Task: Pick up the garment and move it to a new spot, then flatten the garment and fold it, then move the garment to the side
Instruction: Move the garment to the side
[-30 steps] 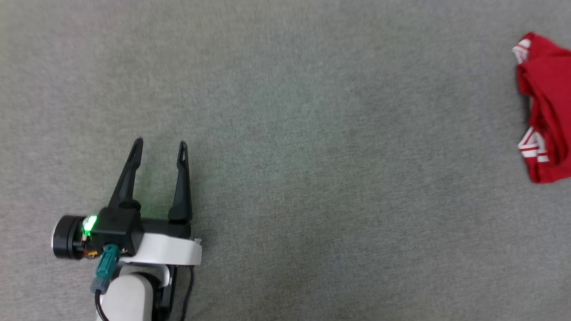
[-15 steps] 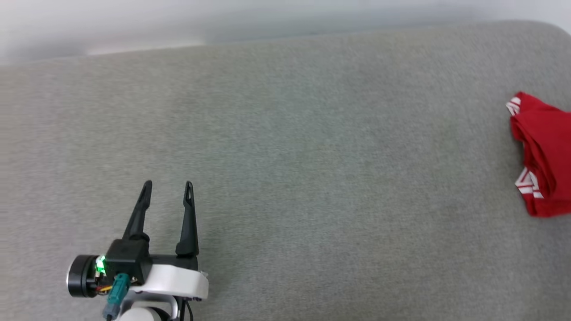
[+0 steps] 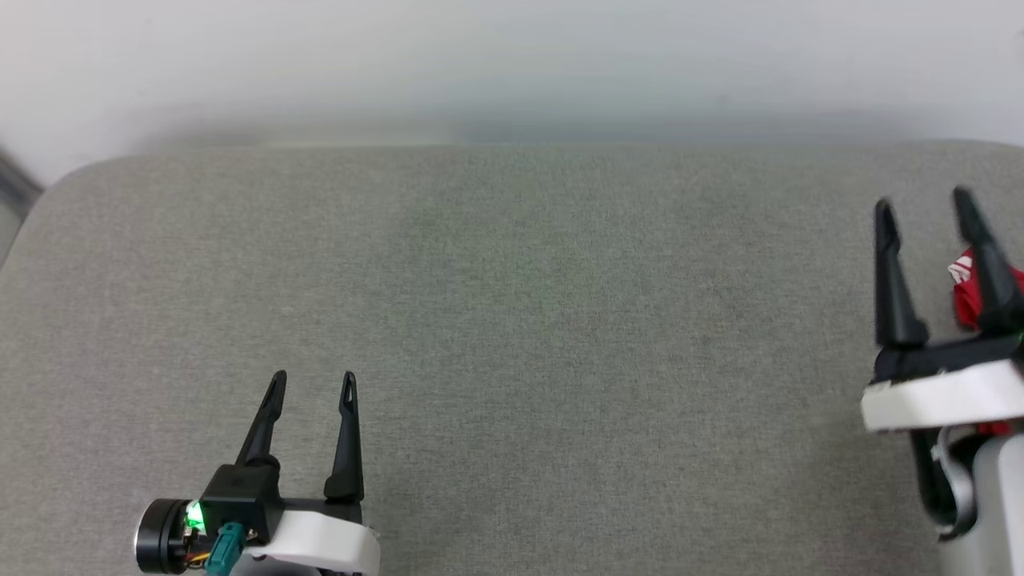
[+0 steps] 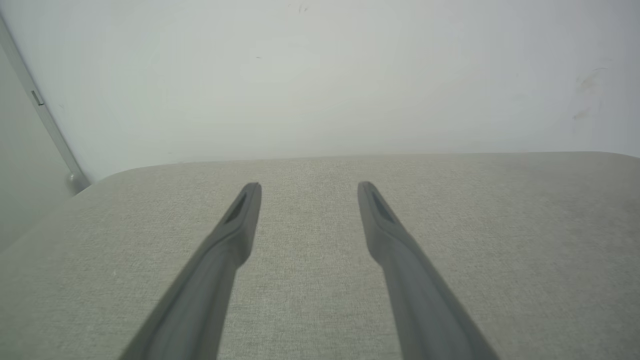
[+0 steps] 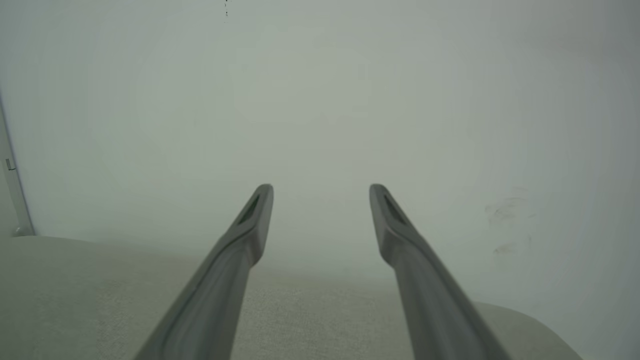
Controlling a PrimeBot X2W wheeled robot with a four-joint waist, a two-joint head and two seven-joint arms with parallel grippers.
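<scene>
A: Where's the garment (image 3: 966, 302)?
B: Far right side of the gray pad (image 3: 512, 320). Just a bit of red w/ a white stripe shows. The right gripper (image 3: 921, 202) is in front of it & hides the rest.
A: Is the right gripper holding it?
B: No. Its 2 fingers are spread apart & empty. Neither finger touches the red cloth.
A: And the left gripper (image 3: 314, 376)?
B: Low on the left side, over the pad, well apart from the garment. Fingers spread too, empty. A green light (image 3: 192, 516) glows on its base.
A: What's at the back?
B: A pale wall (image 3: 512, 64), right behind the pad.
</scene>
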